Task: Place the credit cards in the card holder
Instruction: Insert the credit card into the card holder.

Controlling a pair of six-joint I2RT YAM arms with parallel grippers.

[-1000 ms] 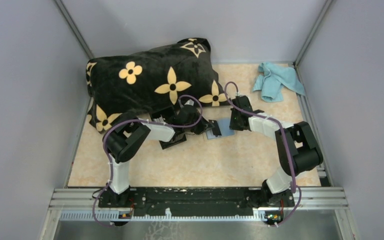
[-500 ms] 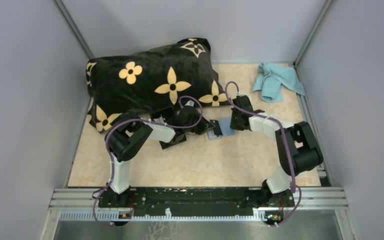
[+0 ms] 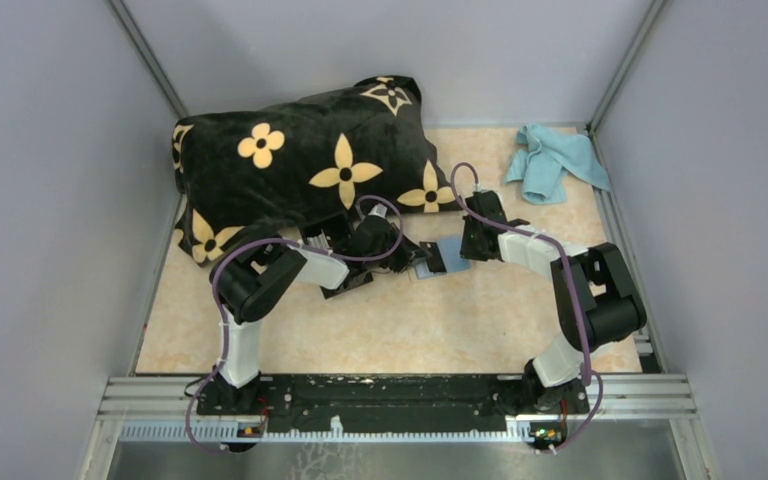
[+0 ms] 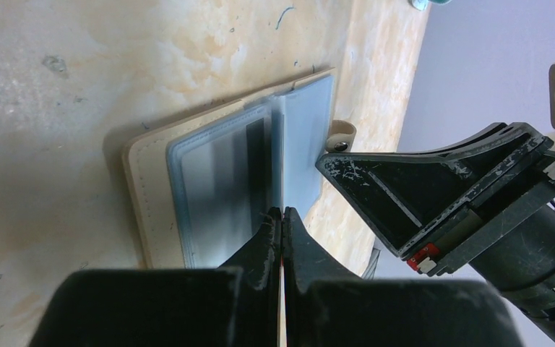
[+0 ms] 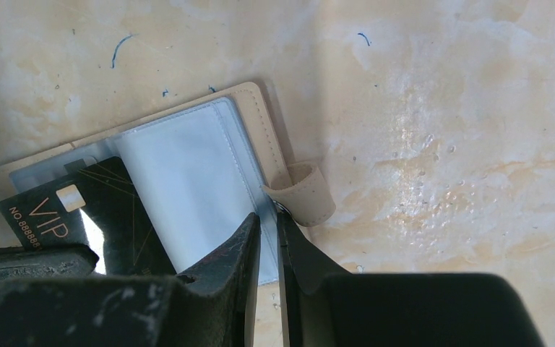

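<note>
The card holder [image 3: 438, 258] lies open on the table: a beige cover [image 4: 144, 195] with clear sleeves and a snap strap [image 5: 303, 195]. A grey card with a dark stripe [image 4: 224, 181] appears to sit in its left sleeve. My left gripper [image 4: 282, 211] is shut on a black "VIP" credit card [image 5: 79, 217], held edge-on at the holder's spine. In the top view it [image 3: 407, 258] is just left of the holder. My right gripper [image 5: 267, 217] is all but shut, with only a slit between its tips. The tips rest on the right sleeve's edge beside the strap.
A big black pillow with yellow flowers [image 3: 300, 160] fills the back left, close behind the left arm. A light blue cloth [image 3: 555, 160] lies at the back right corner. A black flat object [image 3: 345, 283] lies under the left forearm. Grey walls enclose the table.
My left gripper with its card has edged slightly right and nearer, closer over the holder. The right arm has barely moved.
</note>
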